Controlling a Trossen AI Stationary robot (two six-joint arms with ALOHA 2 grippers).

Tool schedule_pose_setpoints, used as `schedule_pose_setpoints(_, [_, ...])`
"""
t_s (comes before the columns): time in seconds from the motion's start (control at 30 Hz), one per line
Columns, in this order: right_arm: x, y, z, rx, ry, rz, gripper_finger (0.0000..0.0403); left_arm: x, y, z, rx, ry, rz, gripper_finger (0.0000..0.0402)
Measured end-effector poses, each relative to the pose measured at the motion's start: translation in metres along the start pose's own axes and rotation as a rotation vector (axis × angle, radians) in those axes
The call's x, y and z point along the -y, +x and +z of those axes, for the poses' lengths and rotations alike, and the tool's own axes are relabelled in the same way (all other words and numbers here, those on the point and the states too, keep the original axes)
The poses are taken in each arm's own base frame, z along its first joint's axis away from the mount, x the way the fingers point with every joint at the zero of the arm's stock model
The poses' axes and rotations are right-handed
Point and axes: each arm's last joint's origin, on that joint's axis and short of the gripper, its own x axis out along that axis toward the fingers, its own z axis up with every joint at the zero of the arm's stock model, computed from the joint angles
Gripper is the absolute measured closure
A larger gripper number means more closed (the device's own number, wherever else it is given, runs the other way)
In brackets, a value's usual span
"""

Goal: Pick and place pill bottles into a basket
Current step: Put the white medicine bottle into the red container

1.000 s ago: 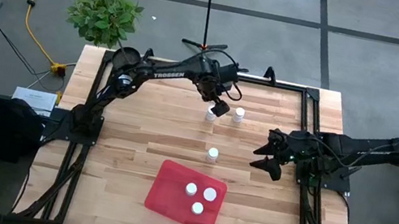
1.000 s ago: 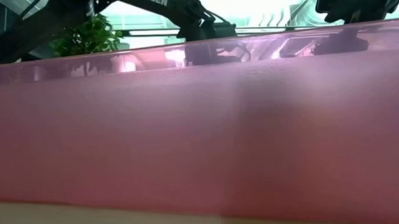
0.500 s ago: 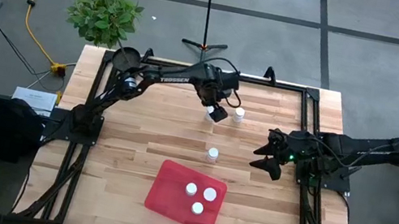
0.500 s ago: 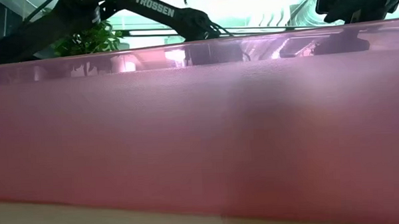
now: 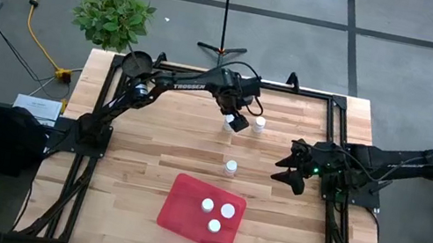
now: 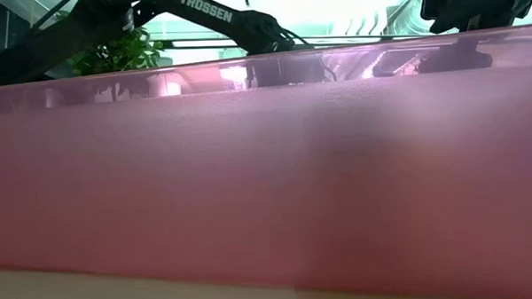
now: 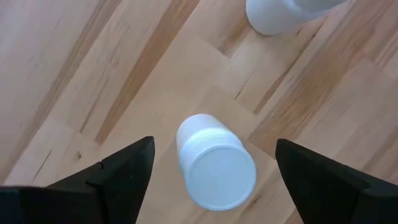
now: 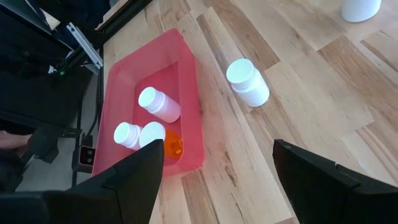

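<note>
The left gripper (image 7: pixel 211 165) is held over the far middle of the table (image 5: pixel 151 137), its fingers spread wide with nothing between them. A white pill bottle (image 7: pixel 214 163) is seen directly below the gap, standing upright so that its long axis points up toward the wrist and its round cap (image 7: pixel 222 176) faces the camera. The bottle is bracketed by the two fingers but is touched by neither. A second bottle (image 5: pixel 260 124) stands just beside it, on the side toward the right arm, and a third (image 5: pixel 231 167) stands alone between this pair and the red basket (image 5: pixel 182 214).

Three bottles (image 8: pixel 158 104) already lie in the basket at the near edge; one with an orange body (image 8: pixel 171 147) is made out from the right wrist.

The right gripper (image 5: pixel 290 172) is parked open and empty by the table's right edge. The left arm is clearly the nearer; a straight descent followed by closing appears to be called for.
</note>
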Motion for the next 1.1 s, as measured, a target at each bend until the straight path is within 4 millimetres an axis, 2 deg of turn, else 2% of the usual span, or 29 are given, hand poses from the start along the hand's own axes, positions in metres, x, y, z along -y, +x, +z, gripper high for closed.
schedule_pose_setpoints(0.47, [0.000, 0.000, 0.000, 0.000, 0.011, 0.001, 0.0111, 0.000, 0.000, -0.001, -0.008, -0.001, 0.003, 0.0034])
schedule_pose_setpoints(0.73, [0.000, 0.000, 0.000, -0.001, 0.018, 0.001, 0.0111, -0.002, 0.021, -0.005, -0.084, -0.004, 0.003, 0.0034])
schedule_pose_setpoints(1.1, [0.000, 0.000, 0.000, -0.003, 0.012, -0.001, 0.0111, -0.001, 0.022, -0.002, -0.062, -0.004, -0.012, 0.0035])
